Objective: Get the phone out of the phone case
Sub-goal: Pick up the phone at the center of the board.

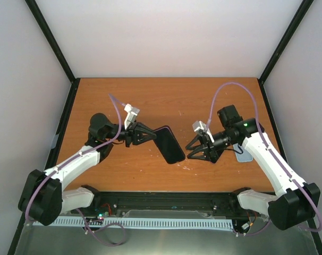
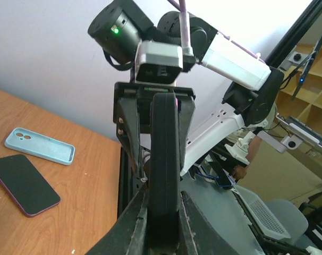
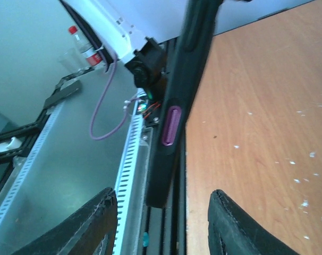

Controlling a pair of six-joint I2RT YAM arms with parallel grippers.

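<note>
White walls are closing in an orange desk (image 1: 150, 101), and I am seeing the phone (image 1: 169, 144), in its black case (image 3: 190, 64), held up over the desk's middle. My left fingers (image 2: 130, 228) are clamping it edge-on at one end. My right fingers (image 3: 92, 226) are standing apart on either side of the other end, with a gap showing on both sides. Near the right arm, a blue case (image 2: 40, 146) and a bare phone (image 2: 24, 184) are lying flat, just beside each other.
</note>
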